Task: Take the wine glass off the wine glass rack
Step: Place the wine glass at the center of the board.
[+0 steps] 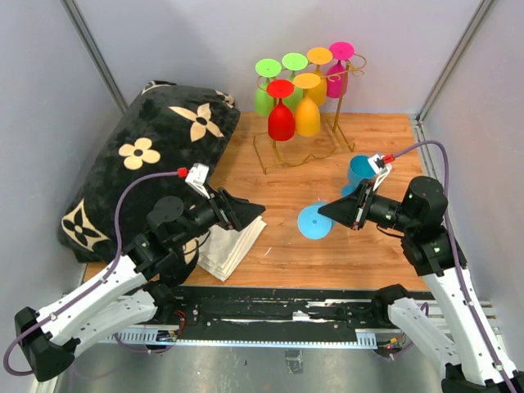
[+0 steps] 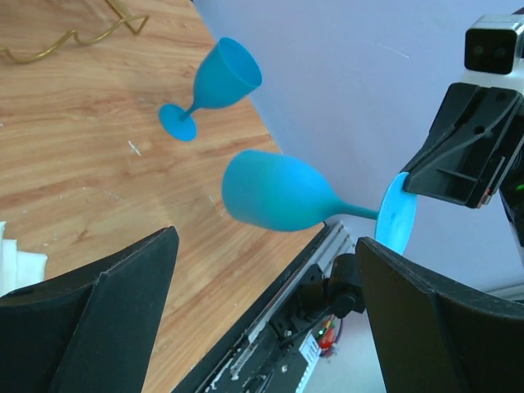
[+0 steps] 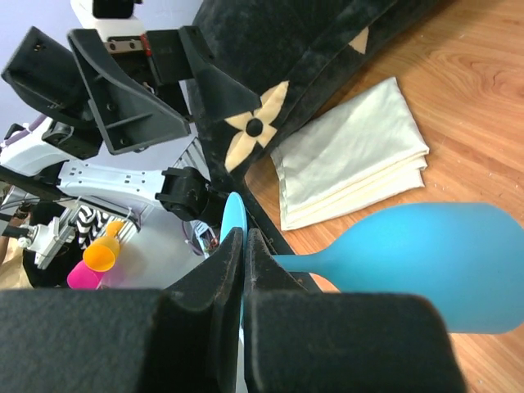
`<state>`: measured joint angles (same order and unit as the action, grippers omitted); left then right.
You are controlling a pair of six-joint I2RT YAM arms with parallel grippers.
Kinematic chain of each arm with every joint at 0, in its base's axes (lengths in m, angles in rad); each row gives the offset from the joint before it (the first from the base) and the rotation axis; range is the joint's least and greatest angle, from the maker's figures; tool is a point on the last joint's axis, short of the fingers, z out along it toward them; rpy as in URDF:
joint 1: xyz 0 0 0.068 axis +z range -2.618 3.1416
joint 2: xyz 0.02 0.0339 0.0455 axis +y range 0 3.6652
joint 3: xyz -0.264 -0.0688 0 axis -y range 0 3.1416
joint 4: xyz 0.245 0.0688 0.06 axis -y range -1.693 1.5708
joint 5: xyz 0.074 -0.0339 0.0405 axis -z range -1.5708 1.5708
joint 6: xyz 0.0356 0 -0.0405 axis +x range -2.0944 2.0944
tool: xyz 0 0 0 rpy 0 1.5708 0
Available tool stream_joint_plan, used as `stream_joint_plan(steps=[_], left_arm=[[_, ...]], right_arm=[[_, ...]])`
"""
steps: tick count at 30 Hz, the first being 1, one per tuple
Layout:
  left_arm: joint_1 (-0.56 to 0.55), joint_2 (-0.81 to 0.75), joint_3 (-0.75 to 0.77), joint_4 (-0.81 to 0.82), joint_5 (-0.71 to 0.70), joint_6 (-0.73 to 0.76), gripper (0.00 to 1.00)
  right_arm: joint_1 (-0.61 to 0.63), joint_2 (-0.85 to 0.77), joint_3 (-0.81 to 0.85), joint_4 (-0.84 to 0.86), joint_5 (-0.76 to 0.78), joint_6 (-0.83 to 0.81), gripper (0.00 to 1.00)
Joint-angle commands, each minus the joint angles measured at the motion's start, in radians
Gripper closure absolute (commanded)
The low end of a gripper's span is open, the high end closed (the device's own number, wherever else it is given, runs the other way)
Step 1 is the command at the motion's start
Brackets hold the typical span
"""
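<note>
I see my right gripper [image 1: 325,211] pinched shut on the foot of a blue wine glass [image 2: 278,192], which hangs upside down over the near right part of the table [image 1: 278,192], off the wine glass rack [image 1: 276,153]. The gold rack stands at the far edge with green, orange, red and magenta glasses hanging from it. My left gripper [image 2: 266,246] faces the bowl with its jaws wide apart, holding nothing. A second blue glass [image 1: 359,170] stands upright just beyond the right gripper.
</note>
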<state>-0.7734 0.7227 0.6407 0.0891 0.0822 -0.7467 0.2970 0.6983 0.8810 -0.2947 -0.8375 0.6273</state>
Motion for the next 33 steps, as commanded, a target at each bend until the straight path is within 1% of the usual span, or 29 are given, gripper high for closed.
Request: stream_joint_plan(steps=[1, 4, 7, 9, 11, 14, 18, 21, 23, 27, 33], left_arm=[[0.006, 0.021, 0.036, 0.055, 0.081, -0.003, 0.06], [0.006, 0.037, 0.041, 0.051, 0.112, -0.016, 0.06], [0.006, 0.020, -0.018, 0.089, 0.147, -0.064, 0.07], [0.006, -0.007, -0.078, 0.149, 0.165, -0.104, 0.07], [0.006, -0.032, -0.121, 0.182, 0.155, -0.132, 0.07], [0.006, -0.055, -0.148, 0.187, 0.125, -0.153, 0.07], [0.007, -0.067, -0.174, 0.195, 0.095, -0.166, 0.09], [0.006, -0.067, -0.217, 0.236, 0.082, -0.180, 0.10], [0.006, -0.058, -0.226, 0.250, 0.064, -0.186, 0.10], [0.006, -0.006, -0.215, 0.273, 0.073, -0.169, 0.07], [0.006, 0.083, -0.195, 0.370, 0.120, -0.152, 0.07]], right_arm=[[0.017, 0.008, -0.009, 0.068, 0.014, 0.014, 0.99], [0.016, 0.042, -0.021, 0.098, -0.007, 0.019, 0.99], [0.019, 0.063, -0.043, 0.122, -0.040, 0.015, 0.99], [0.020, 0.073, -0.054, 0.139, -0.050, 0.009, 0.99], [0.025, 0.095, -0.053, 0.162, -0.064, 0.010, 0.99], [0.031, 0.147, -0.041, 0.182, -0.085, 0.002, 0.99], [0.050, 0.230, -0.015, 0.198, -0.106, -0.024, 0.99], [0.073, 0.284, -0.005, 0.245, -0.112, -0.039, 0.99], [0.077, 0.326, 0.027, 0.254, -0.121, -0.041, 0.99], [0.080, 0.382, 0.062, 0.266, -0.113, -0.052, 0.99], [0.081, 0.384, 0.054, 0.362, -0.113, -0.027, 0.99]])
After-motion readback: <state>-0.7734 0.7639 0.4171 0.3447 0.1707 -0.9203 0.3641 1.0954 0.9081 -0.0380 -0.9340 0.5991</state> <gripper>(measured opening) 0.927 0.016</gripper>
